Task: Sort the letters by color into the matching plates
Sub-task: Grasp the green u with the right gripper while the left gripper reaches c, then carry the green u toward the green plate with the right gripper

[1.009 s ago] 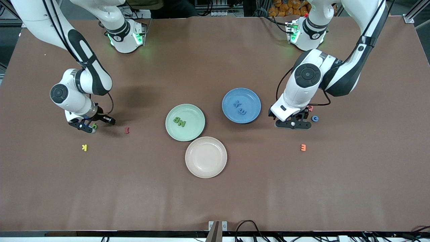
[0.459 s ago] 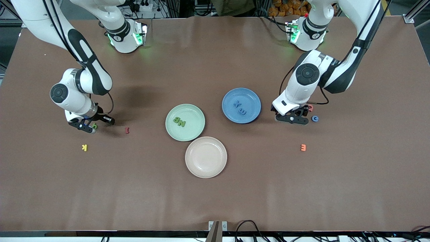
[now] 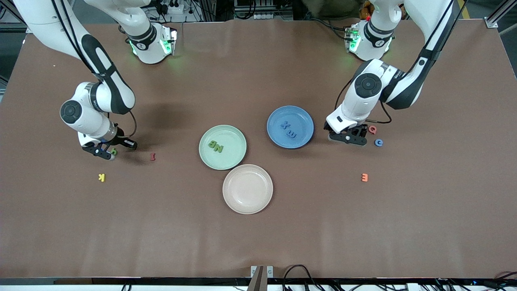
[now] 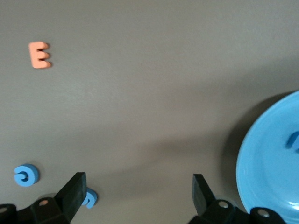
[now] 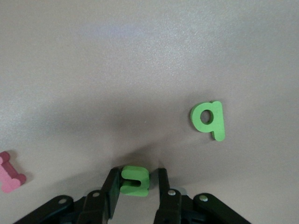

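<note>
The table (image 3: 258, 238) is covered in plain matte brown, and on it lie a pale mint green plate (image 3: 232, 159) with dark green letters (image 3: 216, 146), a medium blue plate (image 3: 303, 119) with darker blue letters (image 3: 288, 129), and a plain beige-pink plate (image 3: 247, 188). Loose pieces are a yellow K (image 3: 101, 177), a dark red letter (image 3: 152, 156), an orange E (image 3: 364, 177), a pink Q (image 3: 372, 129), a blue e (image 3: 378, 142) and a bright green q (image 5: 209, 120). Both arms are white with black joints and black fingers (image 5: 111, 192).

Even overhead light, soft shadows under arms; wrist views slightly blurred.
</note>
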